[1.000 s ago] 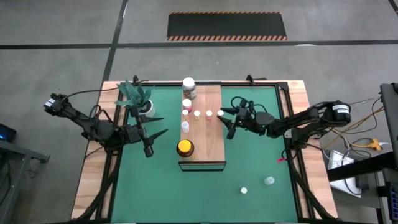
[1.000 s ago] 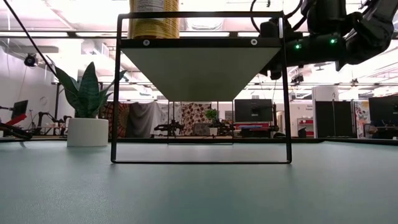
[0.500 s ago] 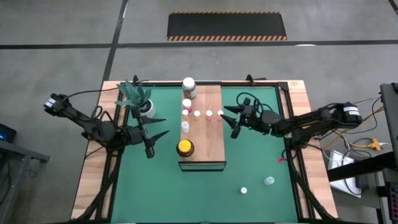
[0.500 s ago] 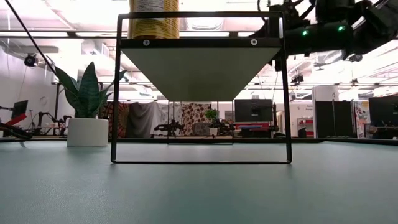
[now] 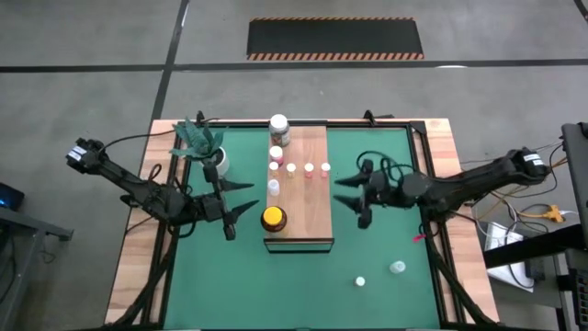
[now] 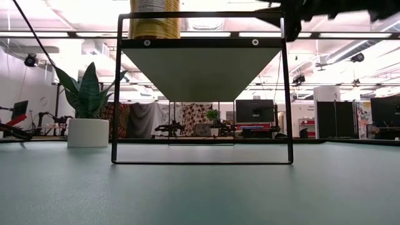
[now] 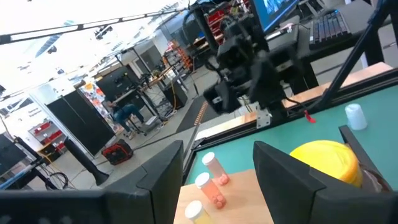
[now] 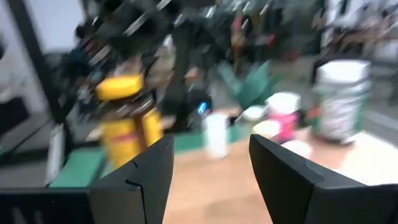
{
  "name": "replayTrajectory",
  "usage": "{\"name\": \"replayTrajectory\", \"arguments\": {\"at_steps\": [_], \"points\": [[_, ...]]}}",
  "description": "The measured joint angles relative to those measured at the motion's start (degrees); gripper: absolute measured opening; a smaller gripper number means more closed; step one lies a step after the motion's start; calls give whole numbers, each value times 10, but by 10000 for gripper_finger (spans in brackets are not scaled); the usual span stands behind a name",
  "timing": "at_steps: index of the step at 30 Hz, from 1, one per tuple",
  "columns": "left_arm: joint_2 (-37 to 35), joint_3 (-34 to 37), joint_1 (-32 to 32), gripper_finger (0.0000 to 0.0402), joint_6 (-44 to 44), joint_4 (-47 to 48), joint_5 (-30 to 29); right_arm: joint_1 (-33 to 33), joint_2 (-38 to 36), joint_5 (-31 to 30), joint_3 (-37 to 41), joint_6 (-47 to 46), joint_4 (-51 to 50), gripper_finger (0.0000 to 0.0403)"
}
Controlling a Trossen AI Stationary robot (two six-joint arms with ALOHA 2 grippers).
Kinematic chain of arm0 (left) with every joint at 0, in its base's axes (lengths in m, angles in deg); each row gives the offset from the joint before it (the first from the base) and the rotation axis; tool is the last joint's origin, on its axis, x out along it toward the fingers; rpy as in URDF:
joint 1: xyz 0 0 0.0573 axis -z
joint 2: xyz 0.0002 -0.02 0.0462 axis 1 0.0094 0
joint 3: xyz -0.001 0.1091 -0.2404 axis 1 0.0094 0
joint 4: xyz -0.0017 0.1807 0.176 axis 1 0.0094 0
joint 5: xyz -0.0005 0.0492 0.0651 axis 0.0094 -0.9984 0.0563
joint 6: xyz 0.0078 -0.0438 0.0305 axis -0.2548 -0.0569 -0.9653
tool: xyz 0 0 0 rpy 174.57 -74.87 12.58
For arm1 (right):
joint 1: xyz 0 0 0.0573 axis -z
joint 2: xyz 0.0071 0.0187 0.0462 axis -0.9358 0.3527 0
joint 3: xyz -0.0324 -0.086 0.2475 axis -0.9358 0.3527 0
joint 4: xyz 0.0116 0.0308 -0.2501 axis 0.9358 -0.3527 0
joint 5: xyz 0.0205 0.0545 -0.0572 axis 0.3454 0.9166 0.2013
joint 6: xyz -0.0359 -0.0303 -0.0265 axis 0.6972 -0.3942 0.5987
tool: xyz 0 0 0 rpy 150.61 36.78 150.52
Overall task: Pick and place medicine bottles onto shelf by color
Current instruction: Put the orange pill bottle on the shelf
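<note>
Seven bottles are counted on the shelf at mid-surface, the amber yellow-lidded jar at its near-left corner, two small bottles left near the surface's near-right corner, both the left hand and right hand spread open, nothing gripped.

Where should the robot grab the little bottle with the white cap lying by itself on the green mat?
Probably from straight above, fingers closing across the small white-capped bottle. It sits alone on the green mat, with open space on every side.
</note>
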Motion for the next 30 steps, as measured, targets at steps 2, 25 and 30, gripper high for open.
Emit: {"name": "replayTrajectory", "arguments": {"at_steps": [2, 25, 30], "points": [[1, 0, 1, 178, 0, -1, 0, -29, 2, 11, -37, -11, -87, 201], [0, 0, 1, 178, 0, -11, 0, -344, 111, -25, -164, -377, -550, 201], [-1, 0, 2, 178, 0, -35, -1, -383, 148, -51, -163, -383, -528, 201]]}}
